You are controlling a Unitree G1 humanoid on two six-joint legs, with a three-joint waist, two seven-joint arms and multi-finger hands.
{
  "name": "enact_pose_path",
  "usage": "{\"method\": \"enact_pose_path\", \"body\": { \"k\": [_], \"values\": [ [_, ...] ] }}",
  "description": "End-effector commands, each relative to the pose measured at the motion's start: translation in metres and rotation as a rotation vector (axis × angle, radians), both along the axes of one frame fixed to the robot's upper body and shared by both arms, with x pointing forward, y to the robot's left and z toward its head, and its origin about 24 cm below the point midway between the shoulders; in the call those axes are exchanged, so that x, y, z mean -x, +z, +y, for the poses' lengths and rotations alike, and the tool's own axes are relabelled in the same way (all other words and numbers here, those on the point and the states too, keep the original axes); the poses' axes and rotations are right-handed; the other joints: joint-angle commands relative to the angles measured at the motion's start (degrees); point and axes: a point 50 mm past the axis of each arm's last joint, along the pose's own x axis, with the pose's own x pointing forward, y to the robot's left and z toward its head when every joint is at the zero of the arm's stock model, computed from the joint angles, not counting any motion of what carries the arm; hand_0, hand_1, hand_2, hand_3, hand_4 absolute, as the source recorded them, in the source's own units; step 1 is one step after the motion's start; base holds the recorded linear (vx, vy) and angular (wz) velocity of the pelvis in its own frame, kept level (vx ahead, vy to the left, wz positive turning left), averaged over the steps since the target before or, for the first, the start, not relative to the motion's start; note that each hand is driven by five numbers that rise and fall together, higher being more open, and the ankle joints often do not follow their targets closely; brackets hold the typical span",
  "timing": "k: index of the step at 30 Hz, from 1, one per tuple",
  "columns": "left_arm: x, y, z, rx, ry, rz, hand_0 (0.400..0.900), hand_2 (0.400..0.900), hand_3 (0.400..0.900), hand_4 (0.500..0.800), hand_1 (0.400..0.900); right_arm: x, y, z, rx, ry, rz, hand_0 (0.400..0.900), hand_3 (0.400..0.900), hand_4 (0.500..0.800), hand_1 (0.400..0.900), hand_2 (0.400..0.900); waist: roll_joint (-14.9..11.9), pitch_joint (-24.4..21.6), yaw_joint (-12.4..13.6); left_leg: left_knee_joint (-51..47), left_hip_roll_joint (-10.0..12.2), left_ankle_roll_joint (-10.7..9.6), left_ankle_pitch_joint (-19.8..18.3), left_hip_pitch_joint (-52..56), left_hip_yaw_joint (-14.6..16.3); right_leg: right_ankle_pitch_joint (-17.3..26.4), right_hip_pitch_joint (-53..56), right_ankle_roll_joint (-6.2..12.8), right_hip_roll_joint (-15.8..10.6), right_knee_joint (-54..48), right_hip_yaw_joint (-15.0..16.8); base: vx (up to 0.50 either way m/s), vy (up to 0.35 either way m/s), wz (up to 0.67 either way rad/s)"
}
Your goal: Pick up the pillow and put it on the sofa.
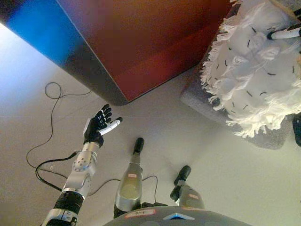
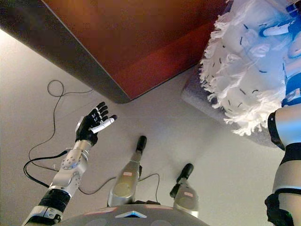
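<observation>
Letting go of the shaggy white fringed pillow (image 1: 254, 70) high at the views' right, above the grey sofa. Right hand (image 2: 282, 33) curled into the fringe. Left hand (image 1: 98, 125) held out low, fingers spread, empty.

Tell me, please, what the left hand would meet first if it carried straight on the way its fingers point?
Probably the dark rounded edge of the red-brown table; the open left hand points up toward it over bare floor, though depth is unclear.

pillow (image 1: 254, 70): white, shaggy, black flecks | table (image 1: 141, 42): red-brown | floor (image 1: 197, 146): pale grey
</observation>
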Motion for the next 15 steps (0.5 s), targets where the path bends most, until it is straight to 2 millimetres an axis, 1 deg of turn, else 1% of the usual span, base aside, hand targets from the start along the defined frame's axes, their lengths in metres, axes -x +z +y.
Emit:
{"method": "enact_pose_path", "body": {
  "k": [1,5,7,9,10,12,14,15],
  "values": [
    [-0.011,0.035,-0.009,-0.009,-0.059,-0.177,0.9,0.9,0.9,0.8,0.9,0.013,0.095,0.02,0.062,0.036,-0.378,0.9,0.9,0.8,0.9,0.9,-3.78,-2.35,0.29,0.39,3.37,-2.54,-5.83,7.36,1.24,5.56,-0.58,3.74,-4.9,0.53,2.87,0.03,0.008,-0.09],
    [-0.01,0.031,-0.008,-0.011,-0.055,-0.16,0.9,0.9,0.9,0.8,0.9,0.005,0.087,0.03,0.059,0.074,-0.375,0.9,0.9,0.8,0.9,0.9,-4.54,-3.07,-0.58,1.32,3.46,-2.25,-7.28,9.12,2.28,5.26,0.74,3.53,-4.79,0.54,3.87,0.01,0.009,-0.18],
    [-0.01,0.03,-0.01,-0.011,-0.061,-0.155,0.9,0.9,0.9,0.8,0.9,0.005,0.086,0.032,0.054,0.087,-0.386,0.9,0.9,0.8,0.9,0.9,-4.86,-3.63,-1.28,1.9,3.51,-2.07,-7.97,9.95,2.73,5.16,1.32,3.45,-4.84,0.53,4.28,0.01,0.018,-0.26],
    [-0.01,0.029,-0.009,-0.013,-0.058,-0.151,0.9,0.9,0.9,0.8,0.9,0.004,0.086,0.038,0.052,0.123,-0.412,0.9,0.9,0.8,0.9,0.9,-5.13,-4.15,-1.87,2.35,3.58,-1.96,-8.61,10.77,3.32,4.98,1.95,3.37,-4.77,0.5,4.82,0.01,0.024,-0.28],
    [-0.011,0.028,-0.01,-0.013,-0.053,-0.145,0.9,0.9,0.9,0.8,0.9,0.004,0.089,0.047,0.033,0.172,-0.467,0.9,0.9,0.8,0.9,0.9,-5.06,-4.48,-2.5,2.63,3.61,-1.85,-9.01,11.25,3.64,4.87,2.18,3.34,-4.74,0.51,5.22,0.01,0.034,-0.3],
    [-0.011,0.026,-0.009,-0.019,-0.037,-0.138,0.9,0.9,0.9,0.8,0.9,0.005,0.09,0.061,0.034,0.251,-0.524,0.9,0.9,0.8,0.9,0.9,-5.25,-5.1,-3.41,2.89,3.72,-1.78,-9.62,12.28,4.31,4.64,2.74,3.24,-4.61,0.52,5.88,0.01,0.035,-0.31],
    [-0.011,0.024,-0.007,-0.028,-0.019,-0.128,0.9,0.9,0.9,0.8,0.9,0.008,0.083,0.078,0.038,0.355,-0.564,0.9,0.9,0.8,0.9,0.9,-5.26,-5.69,-4.66,3.19,3.92,-1.67,-10.27,13.31,5.08,4.46,3.12,3.12,-4.47,0.59,6.64,0.02,0.036,-0.32],
    [-0.01,0.023,-0.007,-0.026,-0.01,-0.124,0.9,0.9,0.9,0.8,0.9,0.011,0.077,0.084,0.015,0.403,-0.591,0.9,0.9,0.8,0.9,0.9,-5.11,-6.03,-5.29,3.28,4.01,-1.63,-10.6,13.89,5.54,4.36,3.34,3.1,-4.47,0.63,7.01,0.01,0.038,-0.33]
  ]
}}
